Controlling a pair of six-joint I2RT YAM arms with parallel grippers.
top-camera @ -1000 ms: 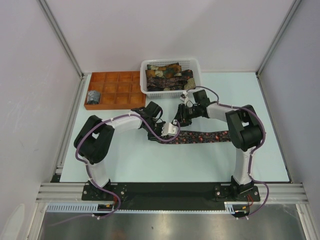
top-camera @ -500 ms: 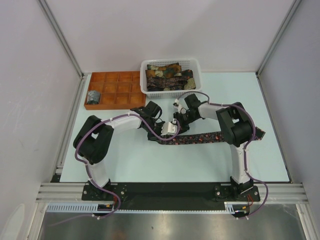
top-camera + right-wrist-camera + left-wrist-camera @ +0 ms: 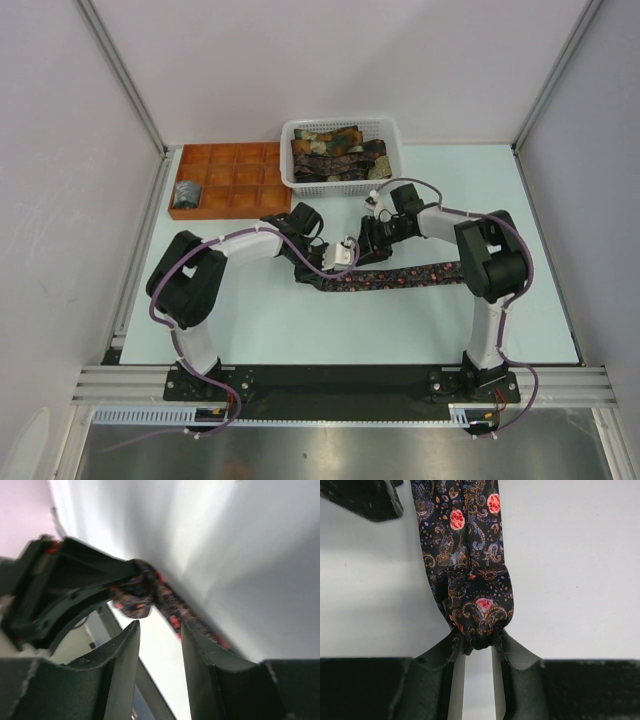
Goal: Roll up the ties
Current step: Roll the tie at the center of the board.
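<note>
The right wrist view is blurred and tilted, so the tie shows there only as a dark smear with red specks. In the left wrist view the tie runs off the top edge. From above, both arms hide its rolled end. The bundle in the orange tray is too small to identify.

Long dark patterned necktie lies flat across mid desk, running left-right. Its rolled left end sits in left claw; right claw just beside it, to the rear-right. White plastic mesh basket w/ more folded ties at back centre. Orange compartment tray left of basket, nearly touching.
</note>
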